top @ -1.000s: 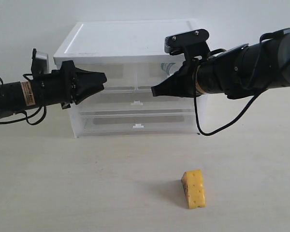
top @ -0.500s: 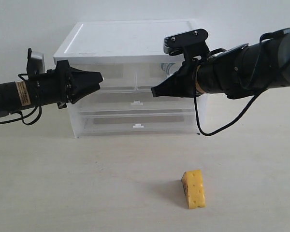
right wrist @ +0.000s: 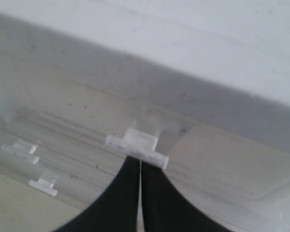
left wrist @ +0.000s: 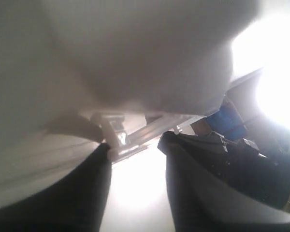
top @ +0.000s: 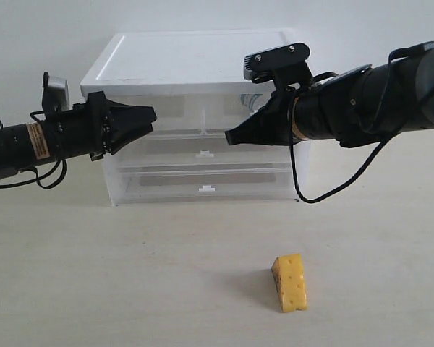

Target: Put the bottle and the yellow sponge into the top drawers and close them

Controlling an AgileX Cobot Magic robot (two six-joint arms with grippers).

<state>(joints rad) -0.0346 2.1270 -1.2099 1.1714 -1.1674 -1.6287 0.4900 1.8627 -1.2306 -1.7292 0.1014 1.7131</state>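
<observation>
Cabinet (top: 188,65) of clear drawers stood on a pale table (top: 94,275). My left claw (top: 150,114) hovered at the cabinet's top left drawer (top: 177,116), fingers spread with nothing between them. My right claw (top: 230,136) was pressed together, its tip just beneath the handle (right wrist: 137,146) of the cabinet's top right drawer (top: 220,112). Inside that drawer the bottle (top: 252,101) showed faintly. In front of the cabinet the sponge (top: 290,283) lay on the table, well apart from both claws.
</observation>
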